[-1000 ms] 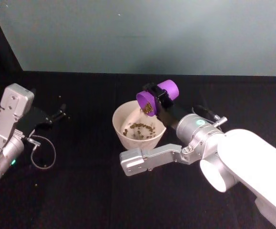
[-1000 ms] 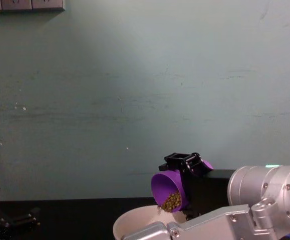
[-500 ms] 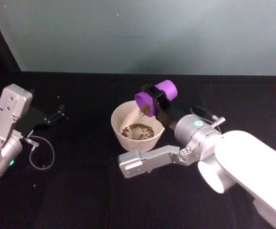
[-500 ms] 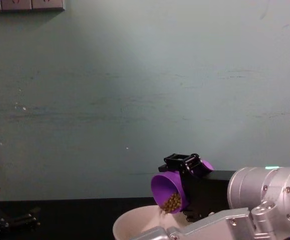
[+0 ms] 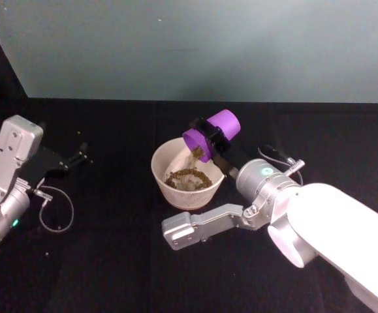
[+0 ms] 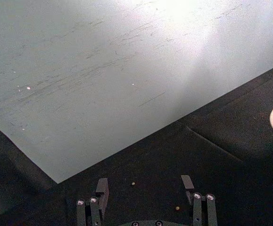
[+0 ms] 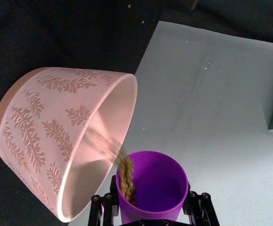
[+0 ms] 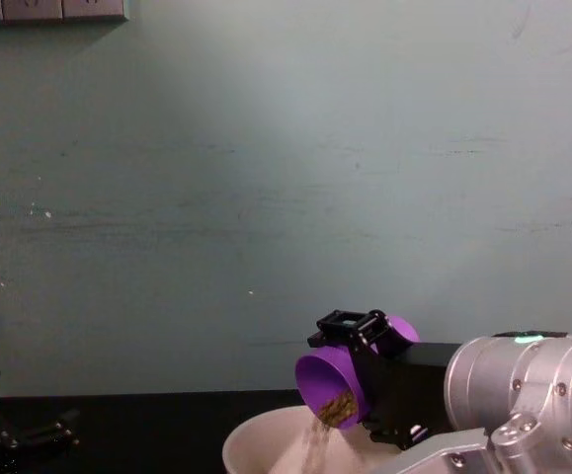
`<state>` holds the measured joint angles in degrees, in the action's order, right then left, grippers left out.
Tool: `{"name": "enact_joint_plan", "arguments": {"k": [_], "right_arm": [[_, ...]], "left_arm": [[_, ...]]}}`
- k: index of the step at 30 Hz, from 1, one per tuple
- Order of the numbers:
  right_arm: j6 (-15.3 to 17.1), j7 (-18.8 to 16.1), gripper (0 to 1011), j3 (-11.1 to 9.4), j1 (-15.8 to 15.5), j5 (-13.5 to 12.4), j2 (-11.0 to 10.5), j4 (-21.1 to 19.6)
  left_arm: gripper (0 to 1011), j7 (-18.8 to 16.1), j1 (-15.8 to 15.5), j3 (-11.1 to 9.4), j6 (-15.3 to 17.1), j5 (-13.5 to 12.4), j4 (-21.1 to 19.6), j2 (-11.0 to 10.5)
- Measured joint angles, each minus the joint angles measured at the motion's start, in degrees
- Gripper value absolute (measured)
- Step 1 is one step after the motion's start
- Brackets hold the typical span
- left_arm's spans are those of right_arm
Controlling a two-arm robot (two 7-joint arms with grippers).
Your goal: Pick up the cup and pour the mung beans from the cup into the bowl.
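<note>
Many mung beans (image 5: 197,154) falling, cup (image 5: 216,128) in right tool (image 5: 209,132), bowl (image 5: 175,194) beneath

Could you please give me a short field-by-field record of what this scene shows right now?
cup: purple, tipped mouth-down toward the bowl, clamped in the right end effector
mung beans: a thin stream falling from the cup's lip, and a heap in the bowl
bowl: pale, upright on the black table, just below the cup
left end effector: open, parked over the table on the robot's left, holding nothing
stage: pour under way, some beans left in the cup
</note>
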<state>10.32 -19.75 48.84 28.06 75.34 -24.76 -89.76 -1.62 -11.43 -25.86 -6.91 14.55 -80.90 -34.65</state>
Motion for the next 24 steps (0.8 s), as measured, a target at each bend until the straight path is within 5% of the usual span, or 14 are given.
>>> {"name": "enact_joint_plan", "arguments": {"k": [24], "right_arm": [[0.3, 0.2, 734, 0.9, 0.4, 2.0, -0.2, 0.3]], "left_arm": [[1000, 0.0, 0.0, 0.0, 0.0, 0.0, 0.0, 0.0]]}}
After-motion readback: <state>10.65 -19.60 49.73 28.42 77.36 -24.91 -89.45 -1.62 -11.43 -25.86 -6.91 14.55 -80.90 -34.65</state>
